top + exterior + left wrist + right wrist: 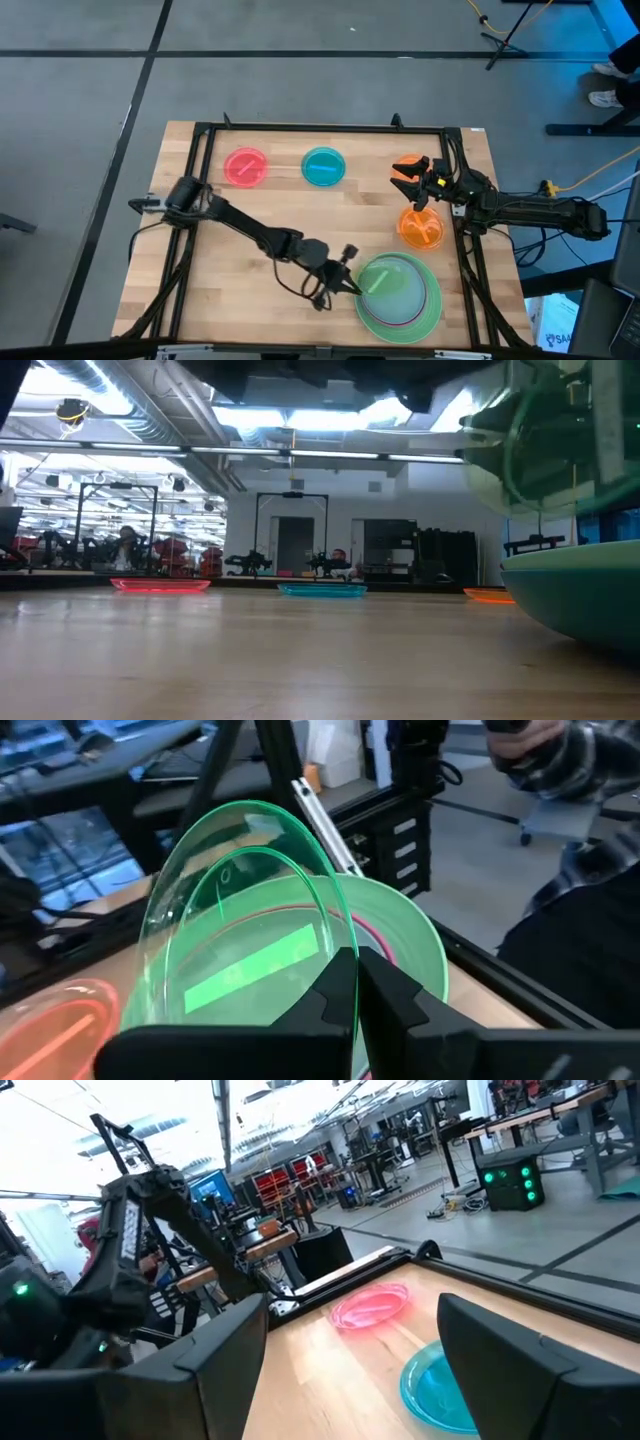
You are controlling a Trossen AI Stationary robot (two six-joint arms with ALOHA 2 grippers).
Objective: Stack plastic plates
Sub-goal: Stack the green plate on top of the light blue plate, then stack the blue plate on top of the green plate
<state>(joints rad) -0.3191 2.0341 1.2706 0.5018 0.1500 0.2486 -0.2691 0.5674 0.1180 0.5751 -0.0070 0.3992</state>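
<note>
My left gripper (350, 280) is shut on a small translucent lime plate (240, 910), tilted above a stack of large plates (425, 315) at the near right. The stack shows a mint green plate (400, 935) with a magenta rim (438, 290) inside it. My right gripper (412, 175) is open over a small orange plate (407, 163) at the far right. A second orange plate (420, 228) lies flat between that one and the stack. A pink plate (245, 166) and a teal plate (323, 166) lie flat near the far edge. My left gripper pinches the lime plate's rim (335, 955) between its two fingers, coming from the table's left side at a low slant. The plate stands steeply tilted, its far rim (255, 810) raised over the stack. Whether its lower edge touches the stack, I cannot tell.
A black frame (320, 128) runs round the wooden table top. There is bare wood in the middle and at the near left. A person in a plaid sleeve (590, 780) stands beyond the table's near edge.
</note>
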